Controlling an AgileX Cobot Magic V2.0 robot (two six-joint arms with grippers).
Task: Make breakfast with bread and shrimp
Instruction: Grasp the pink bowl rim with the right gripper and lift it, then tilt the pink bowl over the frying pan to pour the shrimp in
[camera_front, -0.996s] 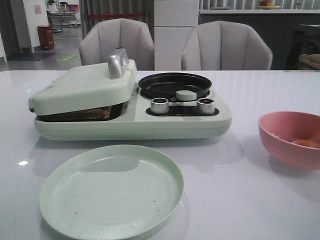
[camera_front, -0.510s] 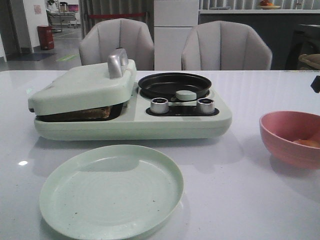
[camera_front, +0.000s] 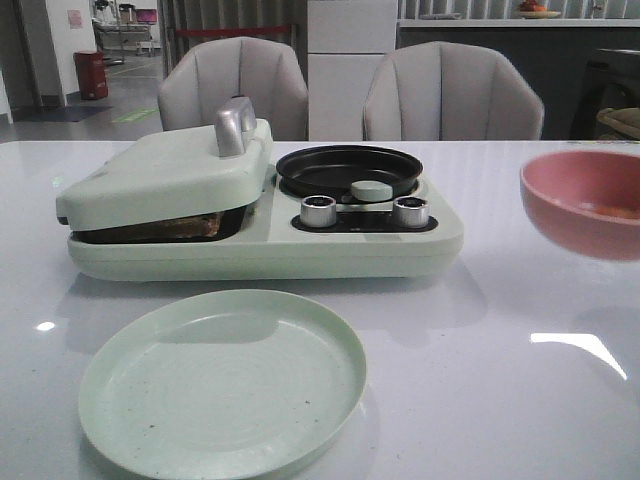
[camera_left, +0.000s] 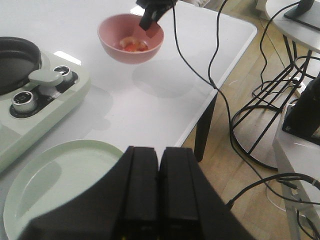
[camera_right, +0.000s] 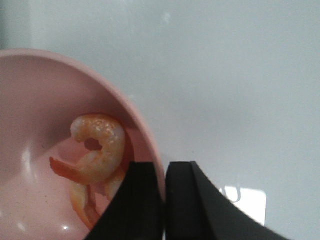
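We are pinching pink bowl (camera_front: 585, 200) rim with right gripper (camera_right: 165, 200), lifting shrimp (camera_right: 97, 150) clear of surface (camera_front: 470, 330) for frying pan (camera_front: 350, 170); left gripper (camera_left: 159, 185) closed, empty.

- Bread (camera_front: 190, 226): only a brown edge shows under the press lid (camera_front: 165, 172); the rest is hidden.
- Pink bowl (camera_front: 585, 200): cut off by the front view's right edge.
- Shrimp (camera_right: 97, 150): lower part hidden behind the right gripper's fingers (camera_right: 145, 200).

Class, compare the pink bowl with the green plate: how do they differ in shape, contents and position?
The pink bowl is deep and rounded; the green plate is shallow and flat. The bowl holds the shrimp; the plate holds nothing. The bowl hangs above the table, its rim pinched by the right gripper; the plate rests on it. Both are round.
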